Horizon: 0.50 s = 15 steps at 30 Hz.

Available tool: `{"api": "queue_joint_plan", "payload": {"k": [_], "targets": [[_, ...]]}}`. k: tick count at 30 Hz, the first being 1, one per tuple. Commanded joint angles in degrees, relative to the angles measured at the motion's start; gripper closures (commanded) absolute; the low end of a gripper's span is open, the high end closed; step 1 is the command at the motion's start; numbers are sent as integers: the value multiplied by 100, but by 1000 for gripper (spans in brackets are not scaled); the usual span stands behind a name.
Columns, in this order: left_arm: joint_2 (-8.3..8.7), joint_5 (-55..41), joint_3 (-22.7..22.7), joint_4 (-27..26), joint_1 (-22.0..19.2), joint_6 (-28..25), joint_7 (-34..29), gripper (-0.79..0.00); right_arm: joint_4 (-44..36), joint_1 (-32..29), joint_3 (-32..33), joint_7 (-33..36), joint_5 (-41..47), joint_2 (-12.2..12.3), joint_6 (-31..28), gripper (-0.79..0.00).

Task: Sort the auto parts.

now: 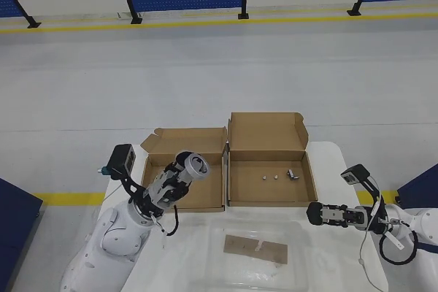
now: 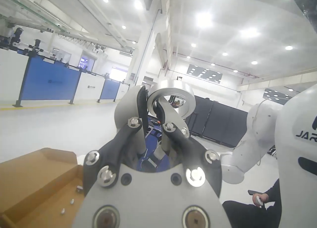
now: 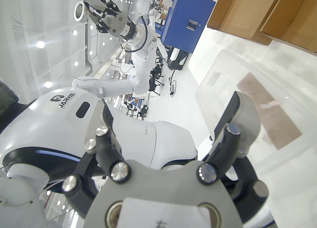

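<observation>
My left gripper [image 1: 186, 169] is raised over the left cardboard box [image 1: 204, 196] and is shut on a silver metal ring [image 1: 197, 166]. In the left wrist view one finger sits inside the ring [image 2: 173, 100] and the other finger [image 2: 128, 107] presses its outer wall. The right wrist view shows the same ring [image 3: 80, 11] held high, far off. The right cardboard box [image 1: 270, 191] holds three small metal parts [image 1: 277, 176]. My right gripper [image 1: 312, 214] hovers well above the table's right side, open and holding nothing [image 3: 171, 111].
A clear plastic bin [image 1: 204, 252] sits at the table's front with a brown cardboard sheet [image 1: 255, 249] in it. Both boxes have upright flaps at the back. A blue cabinet [image 3: 185, 21] stands beyond the table.
</observation>
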Motion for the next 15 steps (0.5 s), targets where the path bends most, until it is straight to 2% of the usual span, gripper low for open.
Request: {"api": "queue_joint_plan", "payload": {"k": [1, 9, 15], "targets": [[3, 68, -15, 24, 14, 93, -63, 0, 0, 0, 0, 0, 0, 0, 0, -785], [31, 461, -252, 605, 10, 1134, -809, 0, 0, 0, 0, 0, 0, 0, 0, -785], [20, 283, -318, 1029, -46, 1928, -1227, 0, 0, 0, 0, 0, 0, 0, 0, -785]]}}
